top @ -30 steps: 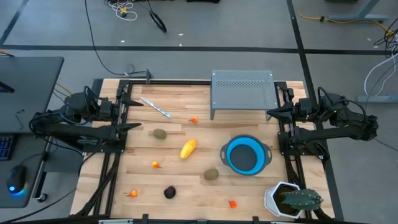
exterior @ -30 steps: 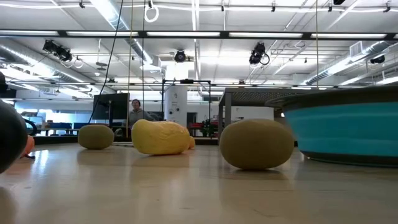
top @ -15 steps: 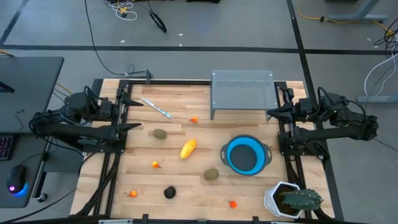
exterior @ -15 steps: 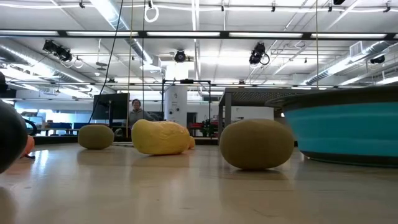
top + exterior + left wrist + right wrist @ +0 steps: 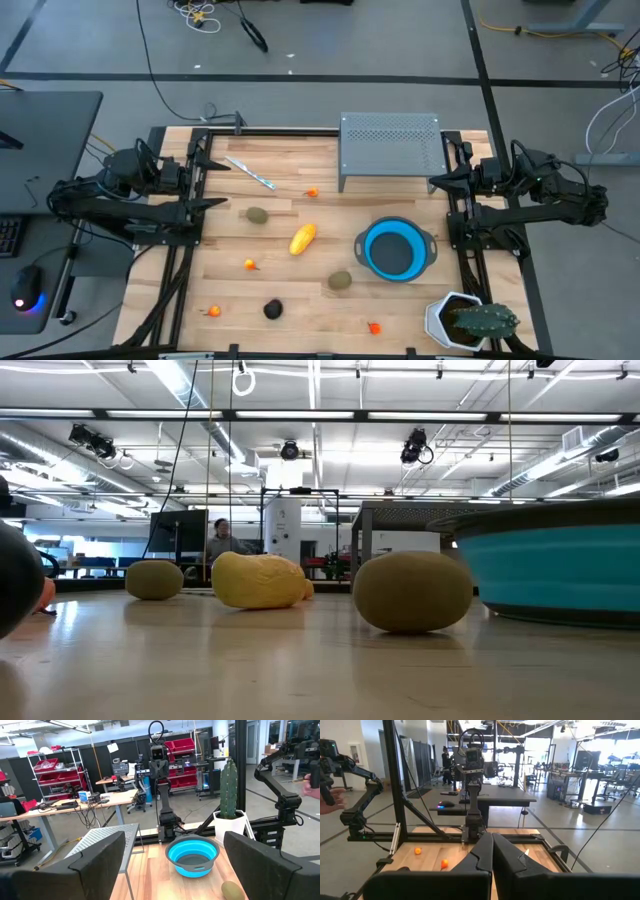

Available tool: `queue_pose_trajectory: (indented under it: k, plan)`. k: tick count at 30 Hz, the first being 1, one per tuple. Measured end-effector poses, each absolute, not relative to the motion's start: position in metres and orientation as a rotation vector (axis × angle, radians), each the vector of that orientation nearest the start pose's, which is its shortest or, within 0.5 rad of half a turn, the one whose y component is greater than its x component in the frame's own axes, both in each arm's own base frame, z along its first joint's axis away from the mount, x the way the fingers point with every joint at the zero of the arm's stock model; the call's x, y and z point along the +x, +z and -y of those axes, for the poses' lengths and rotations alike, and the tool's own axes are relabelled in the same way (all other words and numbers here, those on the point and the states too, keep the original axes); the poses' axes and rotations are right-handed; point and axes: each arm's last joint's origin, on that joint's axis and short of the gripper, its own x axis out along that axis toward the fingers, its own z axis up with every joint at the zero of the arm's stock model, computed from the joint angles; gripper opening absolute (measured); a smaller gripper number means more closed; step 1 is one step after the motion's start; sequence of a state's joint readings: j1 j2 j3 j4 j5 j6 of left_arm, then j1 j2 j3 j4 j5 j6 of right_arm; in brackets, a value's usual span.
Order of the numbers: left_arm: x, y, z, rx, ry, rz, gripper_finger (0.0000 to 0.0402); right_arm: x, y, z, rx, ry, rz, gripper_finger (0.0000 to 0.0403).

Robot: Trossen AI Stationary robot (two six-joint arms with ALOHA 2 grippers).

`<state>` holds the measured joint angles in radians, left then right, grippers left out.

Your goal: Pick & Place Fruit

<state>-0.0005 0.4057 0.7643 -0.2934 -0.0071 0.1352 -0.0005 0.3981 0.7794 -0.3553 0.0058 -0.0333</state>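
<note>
Left gripper: it waited at the left edge of the table, about 9 o'clock from the table's middle; its fingers stood wide apart and held nothing.
Right gripper: it waited at the right edge, about 3 o'clock; its fingers were pressed together, with nothing between them.
Yellow fruit: it lay near the middle of the table.
First olive-brown fruit: it lay at 10 o'clock from the yellow fruit, near but apart.
Second olive-brown fruit: it lay at 4 o'clock from the yellow fruit, just beside the blue bowl but outside it.
Black fruit: it lay at 7 o'clock from the yellow fruit, toward the front edge.
Orange-red bits: one at the back, one at 8 o'clock from the yellow fruit, one at front left, one at front right.
Blue bowl: it stood at 3 o'clock from the yellow fruit, and no fruit was inside it.
Silvery stick: it lay at the back left.
Grey stand: it stood at the back, at 12 o'clock from the bowl.
Cactus pot: it stood at the front right corner.
</note>
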Motion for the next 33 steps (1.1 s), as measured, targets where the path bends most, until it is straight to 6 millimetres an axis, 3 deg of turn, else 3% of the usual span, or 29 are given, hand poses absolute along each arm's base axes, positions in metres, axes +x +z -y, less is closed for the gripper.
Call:
queue_pose_trajectory:
  k: [24,33]
  plan:
    - [0.081,0.368,0.0,0.192,0.024,0.183,0.0348,0.08,0.361,0.001,-0.024,-0.026,0.087,0.0005]
    - [0.114,0.334,-0.003,0.026,0.119,0.129,0.0348,0.088,0.361,0.001,0.012,-0.024,0.074,0.0005]
